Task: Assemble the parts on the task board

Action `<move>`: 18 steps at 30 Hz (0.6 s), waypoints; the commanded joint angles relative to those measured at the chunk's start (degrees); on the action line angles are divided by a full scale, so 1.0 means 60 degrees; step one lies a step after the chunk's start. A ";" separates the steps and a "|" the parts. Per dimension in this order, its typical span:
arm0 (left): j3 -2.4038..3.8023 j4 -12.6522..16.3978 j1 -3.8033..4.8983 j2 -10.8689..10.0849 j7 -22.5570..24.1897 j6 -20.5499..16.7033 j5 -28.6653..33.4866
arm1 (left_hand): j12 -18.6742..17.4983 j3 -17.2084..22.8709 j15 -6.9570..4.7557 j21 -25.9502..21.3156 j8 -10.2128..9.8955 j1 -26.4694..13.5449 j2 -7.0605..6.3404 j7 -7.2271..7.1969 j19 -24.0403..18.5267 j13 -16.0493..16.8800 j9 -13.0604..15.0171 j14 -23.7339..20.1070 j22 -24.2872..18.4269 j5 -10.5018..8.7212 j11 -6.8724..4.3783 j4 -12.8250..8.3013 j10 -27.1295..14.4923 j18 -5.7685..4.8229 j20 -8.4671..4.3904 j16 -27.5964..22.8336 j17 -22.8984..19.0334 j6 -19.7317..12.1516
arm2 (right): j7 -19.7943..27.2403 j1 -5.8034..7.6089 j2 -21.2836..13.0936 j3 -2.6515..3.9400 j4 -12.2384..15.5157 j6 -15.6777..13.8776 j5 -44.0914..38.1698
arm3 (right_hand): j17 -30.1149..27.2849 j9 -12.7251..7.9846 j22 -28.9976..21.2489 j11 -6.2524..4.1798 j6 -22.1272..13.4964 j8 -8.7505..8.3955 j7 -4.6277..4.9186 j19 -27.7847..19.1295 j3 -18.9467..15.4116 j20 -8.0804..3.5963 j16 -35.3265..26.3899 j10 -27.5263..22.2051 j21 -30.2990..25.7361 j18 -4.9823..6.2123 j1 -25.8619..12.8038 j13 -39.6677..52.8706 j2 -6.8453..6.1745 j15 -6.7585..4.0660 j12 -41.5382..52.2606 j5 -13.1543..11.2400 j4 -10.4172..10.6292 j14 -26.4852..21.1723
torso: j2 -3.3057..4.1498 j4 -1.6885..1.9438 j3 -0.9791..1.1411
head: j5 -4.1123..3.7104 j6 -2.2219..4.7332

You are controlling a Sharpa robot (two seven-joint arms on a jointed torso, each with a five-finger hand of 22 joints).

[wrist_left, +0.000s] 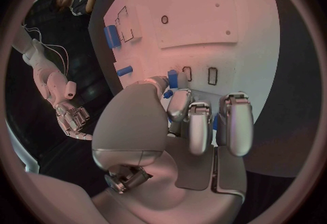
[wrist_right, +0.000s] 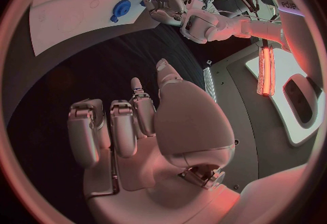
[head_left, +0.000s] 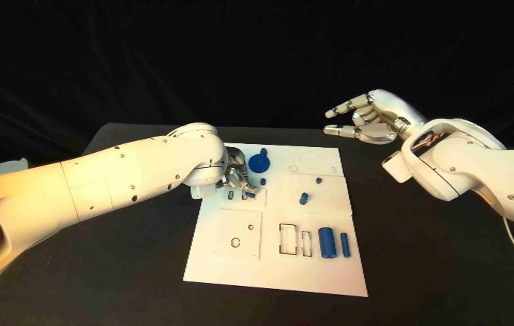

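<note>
The black surface (head_left: 128, 266) carries the white task board (head_left: 230, 263) at centre. The left robot hand (head_left: 234, 177) is down on the board's 10 o'clock corner, fingers curled round a small blue part (wrist_left: 173, 78); whether it actually grips it I cannot tell. The right robot hand (head_left: 364, 118) hovers well off the board at 1 o'clock, fingers loosely apart, holding nothing. The blue knob (head_left: 258, 163) sits just beside the left robot hand at its 2 o'clock, so the left is nearer. Two blue cylinders (head_left: 327, 243) lie at 5 o'clock, long axes running 12 to 6.
</note>
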 commanded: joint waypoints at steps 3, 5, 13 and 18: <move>0.0040 0.0400 0.0000 -0.0295 0.0171 -0.0586 0.0062 | -0.0025 0.1969 0.0042 -0.0052 0.0087 -0.0414 -0.0185 -0.0057 0.0519 0.0007 0.0124 0.0994 0.1244 0.0041 0.0000 -0.1702 0.0101 -0.0019 0.0023 0.0030 0.2509 0.0051 | 0.0040 -0.0008 -0.0032 -0.0011 0.0010 0.0174 -0.0046 | 0.1966 0.0008 0.2135 -0.0002 0.0021 0.0040 -0.0007 0.0786 -0.0071 0.0057 -0.0037 -0.0015 -0.0058 -0.0041 0.0056 0.1097 0.0018 0.0031 -0.0021 0.0047 -0.0005 0.0872 | -0.0011 0.0018 0.0006 | 0.0027 0.0030; 0.0048 0.0541 0.0002 -0.0412 0.0195 -0.0749 0.0066 | -0.0014 0.2082 0.0039 -0.0049 0.0099 -0.0496 -0.0220 -0.0057 0.0523 0.0019 0.0154 0.0994 0.1251 0.0036 -0.0002 -0.1772 0.0116 -0.0021 0.0021 0.0030 0.2509 0.0059 | 0.0037 -0.0008 -0.0039 -0.0013 0.0011 0.0172 -0.0047 | 0.1966 0.0008 0.2135 -0.0002 0.0021 0.0040 -0.0007 0.0786 -0.0071 0.0057 -0.0037 -0.0015 -0.0058 -0.0041 0.0056 0.1097 0.0018 0.0031 -0.0021 0.0047 -0.0005 0.0872 | -0.0012 0.0021 0.0009 | 0.0026 0.0032; 0.0059 0.0895 0.0002 -0.0792 0.0222 -0.1009 -0.0102 | 0.0007 0.2355 0.0034 -0.0048 0.0120 -0.0683 -0.0313 -0.0064 0.0529 0.0045 0.0222 0.0994 0.1262 0.0021 -0.0010 -0.1980 0.0153 -0.0022 0.0014 0.0030 0.2509 0.0091 | 0.0048 -0.0010 -0.0023 -0.0023 -0.0023 0.0177 0.0001 | 0.1963 0.0008 0.2138 -0.0002 0.0021 0.0041 -0.0006 0.0788 -0.0081 0.0056 -0.0039 -0.0013 -0.0057 -0.0042 0.0054 0.1099 0.0025 0.0031 -0.0016 0.0065 0.0000 0.0872 | 0.0007 0.0033 0.0000 | 0.0029 0.0054; 0.0050 0.0972 -0.0030 -0.0838 0.0236 -0.1184 -0.0674 | 0.0006 0.2408 0.0033 -0.0057 0.0118 -0.0706 -0.0357 -0.0065 0.0524 0.0045 0.0235 0.0994 0.1250 0.0010 -0.0012 -0.2051 0.0158 -0.0018 0.0013 0.0030 0.2509 0.0093 | 0.0062 -0.0023 -0.0003 -0.0031 -0.0048 0.0184 0.0026 | 0.1963 0.0008 0.2138 -0.0002 0.0021 0.0041 -0.0006 0.0788 -0.0081 0.0056 -0.0039 -0.0013 -0.0057 -0.0042 0.0054 0.1099 0.0025 0.0031 -0.0016 0.0065 0.0000 0.0872 | 0.0008 0.0030 -0.0008 | 0.0064 0.0028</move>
